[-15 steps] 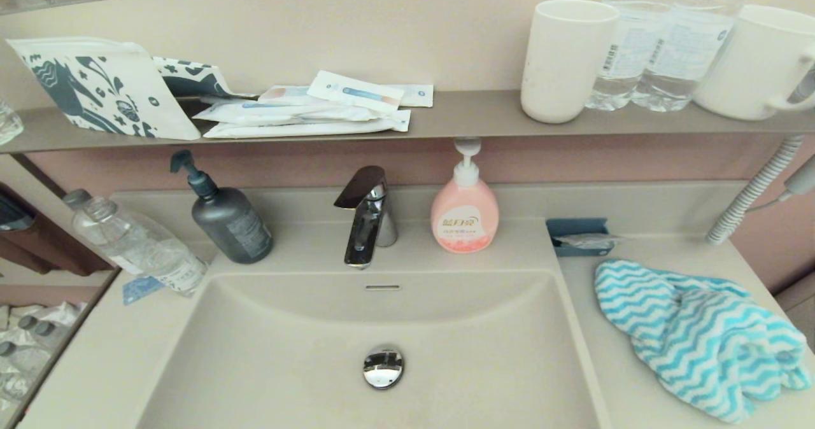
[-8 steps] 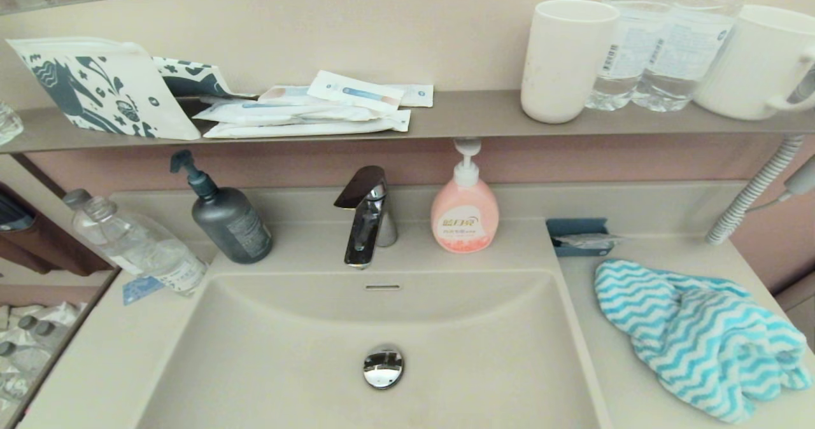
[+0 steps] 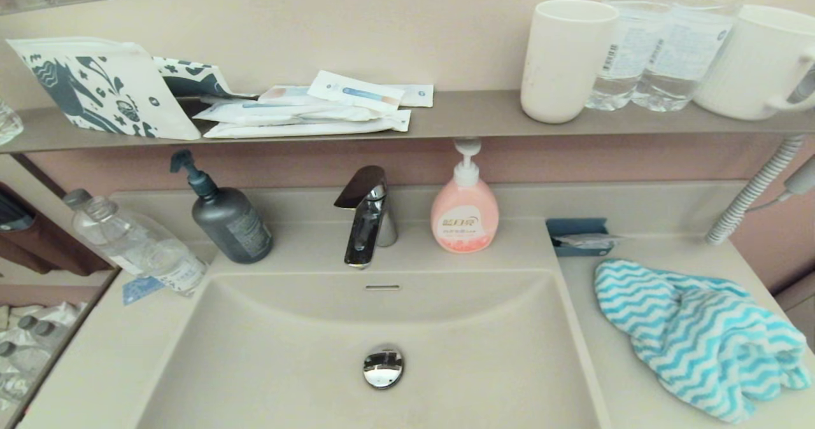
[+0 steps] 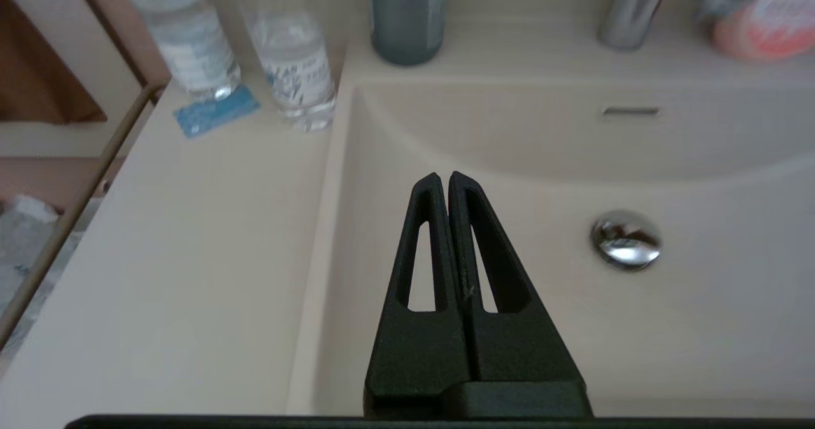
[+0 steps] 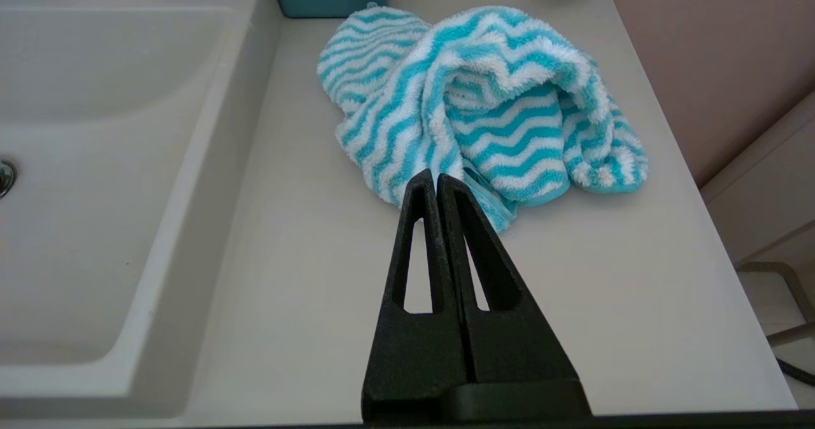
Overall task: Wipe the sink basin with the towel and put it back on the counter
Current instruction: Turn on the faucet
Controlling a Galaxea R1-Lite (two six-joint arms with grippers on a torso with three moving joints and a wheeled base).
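The turquoise and white zigzag towel (image 3: 697, 333) lies crumpled on the beige counter (image 3: 611, 378) to the right of the sink basin (image 3: 286, 352). The basin has a chrome drain plug (image 3: 383, 366) and a small overflow slot (image 3: 382, 287). Neither gripper shows in the head view. In the right wrist view my right gripper (image 5: 436, 177) is shut and empty, hanging above the counter at the towel's (image 5: 471, 107) near edge. In the left wrist view my left gripper (image 4: 443, 177) is shut and empty over the left part of the basin (image 4: 541, 327), left of the drain plug (image 4: 626, 239).
Behind the basin stand a chrome faucet (image 3: 366, 222), a dark grey pump bottle (image 3: 226, 219) and a pink soap bottle (image 3: 465, 212). A small blue tray (image 3: 578, 236) sits behind the towel. A clear water bottle (image 3: 137, 244) is at the left. The wall shelf (image 3: 446, 120) holds cups, bottles and packets.
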